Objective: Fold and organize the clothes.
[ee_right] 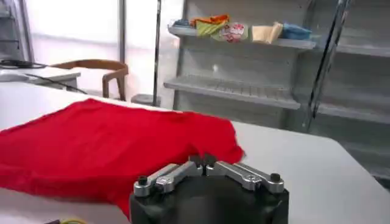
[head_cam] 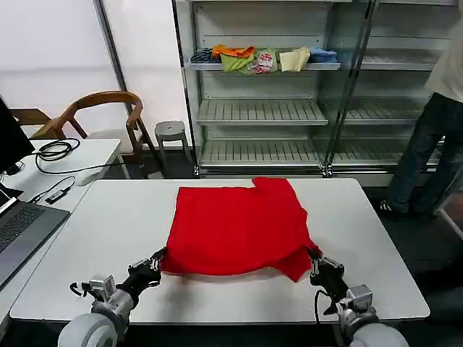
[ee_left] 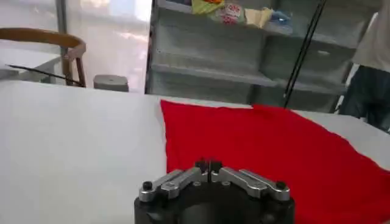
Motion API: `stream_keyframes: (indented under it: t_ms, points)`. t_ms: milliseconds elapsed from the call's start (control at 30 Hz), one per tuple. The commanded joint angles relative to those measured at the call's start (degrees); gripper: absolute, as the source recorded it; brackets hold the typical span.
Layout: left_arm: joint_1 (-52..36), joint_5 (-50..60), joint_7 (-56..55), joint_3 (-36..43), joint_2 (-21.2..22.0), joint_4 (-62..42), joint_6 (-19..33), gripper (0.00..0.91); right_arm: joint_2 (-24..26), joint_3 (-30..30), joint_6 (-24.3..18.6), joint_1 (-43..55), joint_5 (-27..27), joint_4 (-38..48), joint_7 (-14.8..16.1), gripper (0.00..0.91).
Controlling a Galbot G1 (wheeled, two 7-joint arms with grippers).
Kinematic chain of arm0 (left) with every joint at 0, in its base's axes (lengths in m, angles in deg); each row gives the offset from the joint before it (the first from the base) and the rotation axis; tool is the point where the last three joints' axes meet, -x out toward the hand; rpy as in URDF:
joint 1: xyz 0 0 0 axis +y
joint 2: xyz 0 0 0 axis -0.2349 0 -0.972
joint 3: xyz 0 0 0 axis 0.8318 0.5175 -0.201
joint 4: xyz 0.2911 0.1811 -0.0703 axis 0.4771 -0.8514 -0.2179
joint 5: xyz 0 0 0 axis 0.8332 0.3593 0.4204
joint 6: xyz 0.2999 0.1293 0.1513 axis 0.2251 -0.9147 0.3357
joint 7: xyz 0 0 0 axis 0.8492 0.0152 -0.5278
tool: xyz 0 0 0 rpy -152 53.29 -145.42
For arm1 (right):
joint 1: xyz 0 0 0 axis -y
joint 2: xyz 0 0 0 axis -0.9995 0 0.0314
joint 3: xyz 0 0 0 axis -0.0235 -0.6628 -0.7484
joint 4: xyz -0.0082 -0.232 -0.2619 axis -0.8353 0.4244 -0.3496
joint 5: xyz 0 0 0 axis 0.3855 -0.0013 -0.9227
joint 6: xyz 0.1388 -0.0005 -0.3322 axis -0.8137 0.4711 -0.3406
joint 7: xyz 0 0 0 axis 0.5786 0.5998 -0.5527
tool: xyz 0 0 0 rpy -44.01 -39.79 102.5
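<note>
The clothes are one bright red T-shirt [head_cam: 235, 228], lying partly folded and plain side up in the middle of the white table [head_cam: 101, 224]. My left gripper [head_cam: 160, 257] is at its near left corner, shut on the hem. My right gripper [head_cam: 314, 259] is at the near right corner, shut on the cloth where a flap hangs down. In the left wrist view the T-shirt [ee_left: 274, 146] spreads away from the closed left gripper [ee_left: 208, 164]. In the right wrist view the T-shirt [ee_right: 109, 140] bunches up against the closed right gripper [ee_right: 202, 159].
A metal shelf rack [head_cam: 260, 112] stands behind the table, with folded orange, green, cream and blue garments [head_cam: 264, 59] on an upper shelf. A laptop [head_cam: 22, 231] and cables lie on a side desk at the left. A wooden chair [head_cam: 101, 108] and a stool [head_cam: 170, 130] stand beyond it.
</note>
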Motion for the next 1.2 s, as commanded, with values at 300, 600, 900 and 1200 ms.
stream_keyframes:
  t_ms: [300,600,900,1200]
  points:
    - [-11.91,-2.32,0.42,3.20,-0.44,-12.87,1.01,0.020,-1.56,-4.90,-0.51,12.64,-2.06,12.29,1.08,0.000]
    - [-13.81,-2.19,0.96,4.04,-0.55,-16.88,1.85,0.020,-2.37,-5.50,-0.88,14.55,-2.69,15.72,1.05,0.000]
    - [-14.46,-0.45,1.46,5.31,-0.22,-18.39,2.00,0.907,-2.89,-6.41,-1.07,14.87,-3.96,17.19,1.19,0.907]
    - [-16.08,1.31,1.11,5.16,0.46,-20.78,3.33,0.907,-4.22,-6.49,-1.77,17.19,-4.36,20.31,-0.40,0.907]
